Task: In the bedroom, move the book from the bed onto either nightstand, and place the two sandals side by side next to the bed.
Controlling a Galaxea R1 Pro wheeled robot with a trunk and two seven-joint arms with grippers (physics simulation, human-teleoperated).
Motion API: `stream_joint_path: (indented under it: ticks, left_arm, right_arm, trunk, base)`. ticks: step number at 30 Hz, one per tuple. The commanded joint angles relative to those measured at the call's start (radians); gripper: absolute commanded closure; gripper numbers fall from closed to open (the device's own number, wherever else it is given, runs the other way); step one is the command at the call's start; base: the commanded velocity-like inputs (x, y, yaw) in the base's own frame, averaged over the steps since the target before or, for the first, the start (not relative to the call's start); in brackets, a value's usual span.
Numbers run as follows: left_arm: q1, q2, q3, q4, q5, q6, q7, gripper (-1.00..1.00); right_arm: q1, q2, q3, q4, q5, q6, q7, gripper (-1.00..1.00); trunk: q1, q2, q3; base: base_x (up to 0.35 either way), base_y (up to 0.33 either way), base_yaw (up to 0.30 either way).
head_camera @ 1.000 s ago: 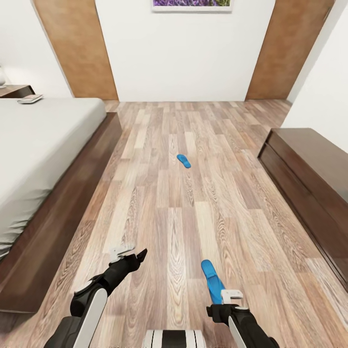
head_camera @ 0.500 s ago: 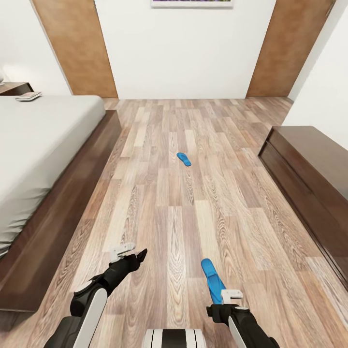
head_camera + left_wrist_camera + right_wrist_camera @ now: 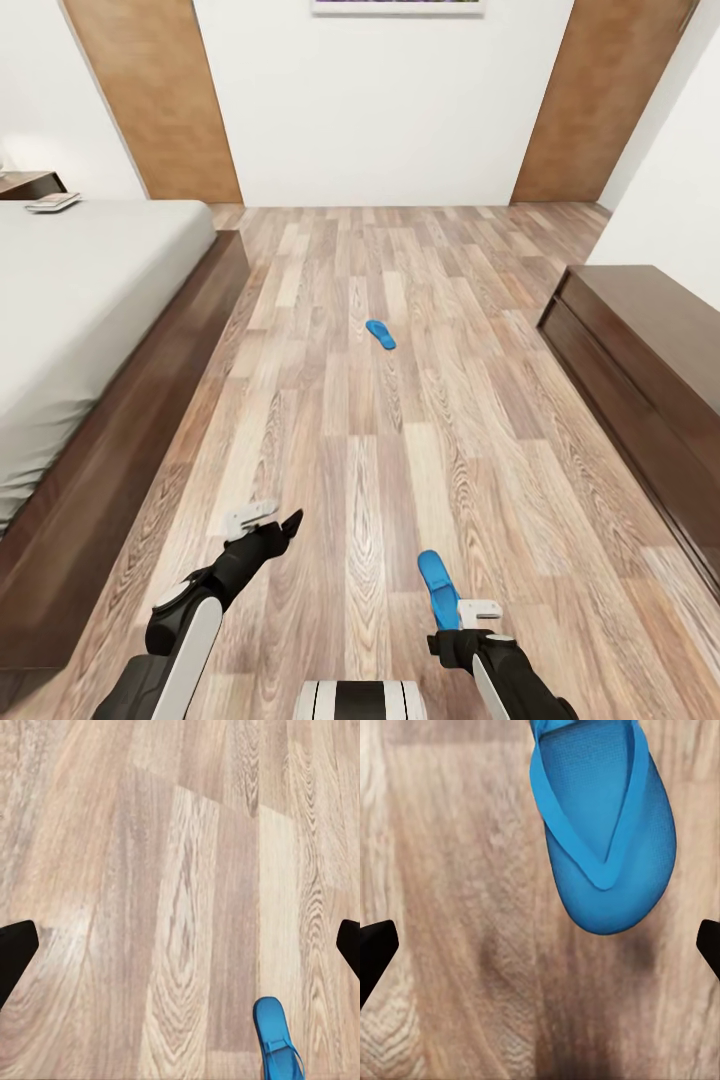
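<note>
One blue sandal (image 3: pixel 380 333) lies alone on the wood floor mid-room. The other sandal (image 3: pixel 438 588) lies flat on the floor just ahead of my right gripper (image 3: pixel 468 618). In the right wrist view this sandal (image 3: pixel 604 825) sits beyond the open right gripper (image 3: pixel 540 952), clear of both fingertips. My left gripper (image 3: pixel 272 522) hovers open over bare planks, and its wrist view catches the near sandal (image 3: pixel 276 1039) at the edge. The bed (image 3: pixel 90 290) runs along the left. The book (image 3: pixel 52 202) lies at its far corner beside the nightstand (image 3: pixel 25 183); which one it rests on I cannot tell.
A long low dark cabinet (image 3: pixel 640 370) lines the right wall. Two brown doors (image 3: pixel 150 100) (image 3: pixel 595 100) flank the white far wall. The bed's dark wood frame (image 3: pixel 130 430) juts out at floor level on the left. Open floor stretches between bed and cabinet.
The view has shifted slightly. The near sandal now sits a little lower in the picture, closer to the right gripper. Both grippers stay open in the same pose.
</note>
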Motion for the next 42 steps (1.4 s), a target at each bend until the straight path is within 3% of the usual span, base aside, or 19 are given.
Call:
stream_joint_path:
  ticks: [1,12,42]
  left_arm:
    - [0.000,0.000,0.000,-0.001,0.009,0.000,0.004,-1.00]
    - [0.000,0.000,-0.001,0.000,0.009,-0.009,0.004,-1.00]
    - [0.000,0.000,-0.002,0.000,0.009,-0.010,0.004,-1.00]
  right_arm:
    - [0.000,0.000,0.000,-0.002,0.000,0.006,-0.001,-1.00]
    - [0.000,0.000,0.000,-0.002,0.000,0.006,-0.001,-1.00]
    - [0.000,0.000,0.000,-0.008,0.000,0.005,0.001,-1.00]
  trunk:
    - [0.000,0.000,-0.001]
    - [0.000,0.000,-0.001]
    - [0.000,0.000,-0.001]
  base:
    - [0.107,-0.054,0.000]
    - [0.133,-0.095,0.000]
    - [0.006,-0.004,0.000]
